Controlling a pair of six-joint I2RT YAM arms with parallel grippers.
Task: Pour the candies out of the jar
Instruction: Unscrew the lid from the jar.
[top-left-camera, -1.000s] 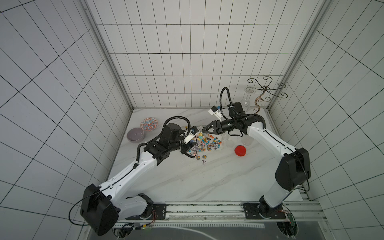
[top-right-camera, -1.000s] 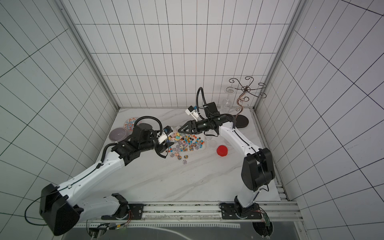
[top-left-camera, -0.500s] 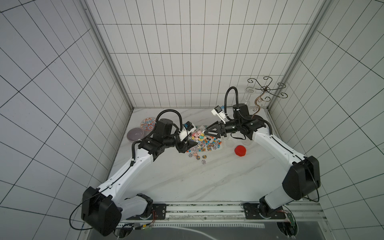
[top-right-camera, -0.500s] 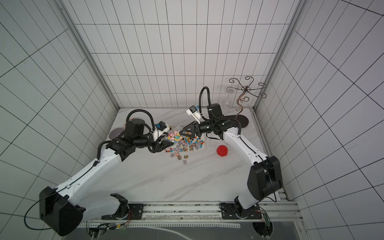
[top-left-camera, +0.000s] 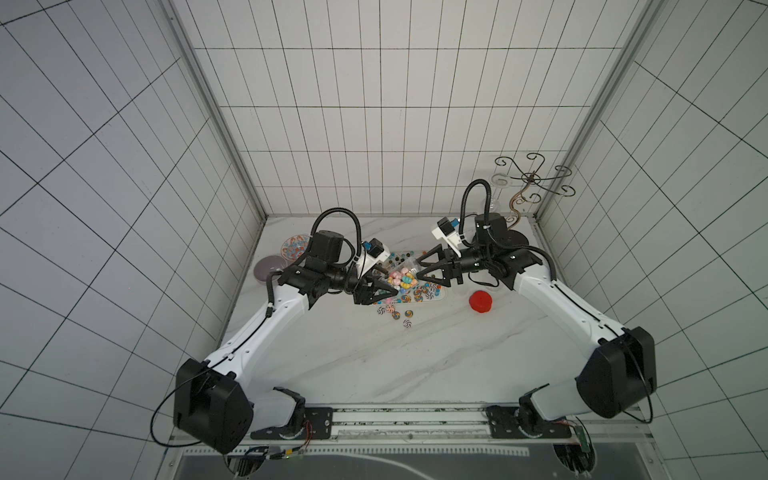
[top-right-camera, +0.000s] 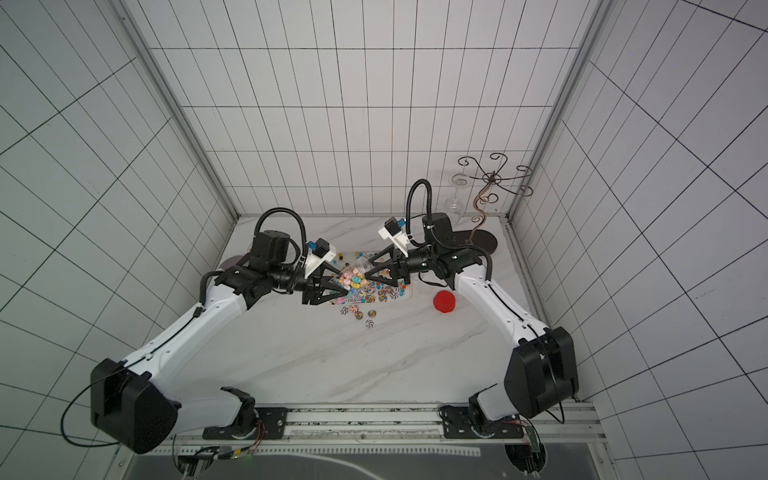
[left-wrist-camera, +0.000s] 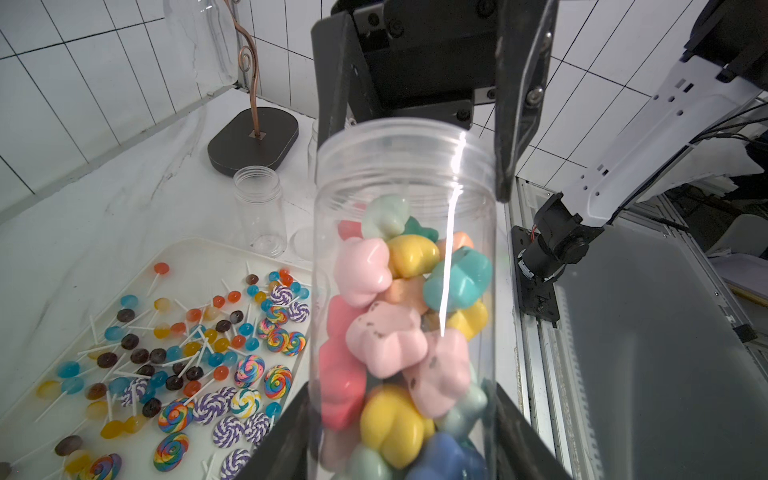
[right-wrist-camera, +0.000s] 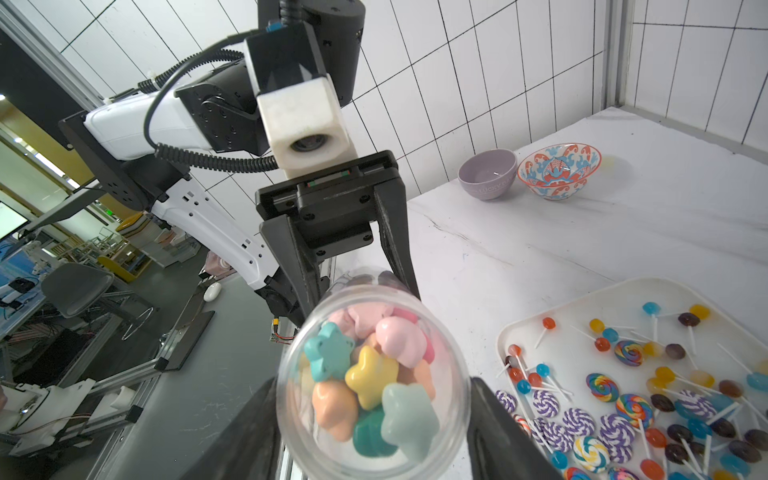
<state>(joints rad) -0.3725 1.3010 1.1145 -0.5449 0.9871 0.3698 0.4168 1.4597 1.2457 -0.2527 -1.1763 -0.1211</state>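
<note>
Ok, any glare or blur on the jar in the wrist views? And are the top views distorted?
Left wrist: white glare streak down the jar, its near end soft; candies on the tray sharp. Right wrist: jar rim soft, candies inside crisp. Both top views: even light, walls splay from the wide angle, candies tiny.

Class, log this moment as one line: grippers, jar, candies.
left gripper: shut on jar | right gripper: astride jar mouth, grip unclear | candies: inside jar
</note>
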